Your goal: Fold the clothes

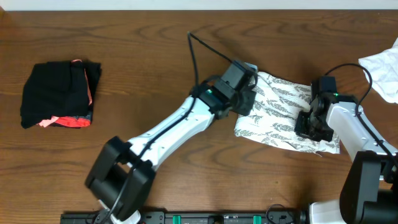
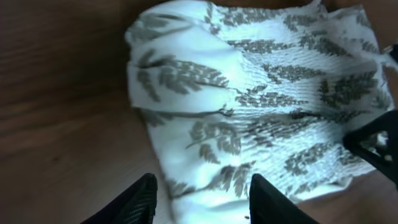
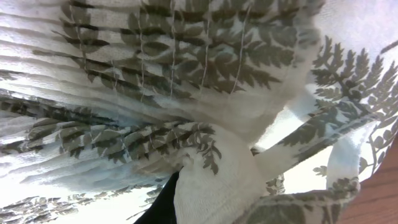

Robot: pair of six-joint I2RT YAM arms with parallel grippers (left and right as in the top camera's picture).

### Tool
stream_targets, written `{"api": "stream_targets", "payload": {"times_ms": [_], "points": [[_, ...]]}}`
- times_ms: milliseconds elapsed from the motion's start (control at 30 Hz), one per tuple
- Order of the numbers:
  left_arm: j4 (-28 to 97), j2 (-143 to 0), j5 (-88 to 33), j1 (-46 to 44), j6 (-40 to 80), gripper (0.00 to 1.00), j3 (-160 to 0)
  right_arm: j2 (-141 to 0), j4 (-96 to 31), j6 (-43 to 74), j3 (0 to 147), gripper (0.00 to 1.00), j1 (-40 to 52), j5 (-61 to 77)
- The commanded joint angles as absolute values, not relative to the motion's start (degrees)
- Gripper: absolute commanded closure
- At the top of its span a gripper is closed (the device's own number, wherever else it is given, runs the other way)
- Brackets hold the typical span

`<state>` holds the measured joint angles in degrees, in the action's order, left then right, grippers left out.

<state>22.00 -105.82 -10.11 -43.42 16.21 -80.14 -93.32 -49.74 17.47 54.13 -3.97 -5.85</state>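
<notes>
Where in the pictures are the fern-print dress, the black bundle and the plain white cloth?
fern-print dress (image 1: 280, 106): overhead view, on its printed middle.
black bundle (image 1: 56, 93): overhead view, on its dark centre.
plain white cloth (image 1: 382, 68): overhead view, on the part visible at the picture's right edge.

1. A dark, wood-grained bench (image 1: 155, 74) is seen.
2. A crumpled fern-print dress (image 1: 280, 109) is laid right of centre.
3. A black bundle (image 1: 59, 93) with coral-pink trim is placed far left.
4. A white cloth (image 1: 382, 74) is cut off by the right edge.
</notes>
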Motion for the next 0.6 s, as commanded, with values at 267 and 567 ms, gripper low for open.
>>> {"api": "stream_targets", "payload": {"times_ms": [267,567], "points": [[14.9,-112.9,-9.7,-46.8,15.2,0.47,-80.8,-93.8,-49.2,18.4,53.5,0.89,-4.1,-4.0],[14.7,-117.6,-10.0,-47.2,15.3,0.47,-80.8,-93.8,-49.2,18.3,53.5,0.89,-4.1,-3.6]]}}
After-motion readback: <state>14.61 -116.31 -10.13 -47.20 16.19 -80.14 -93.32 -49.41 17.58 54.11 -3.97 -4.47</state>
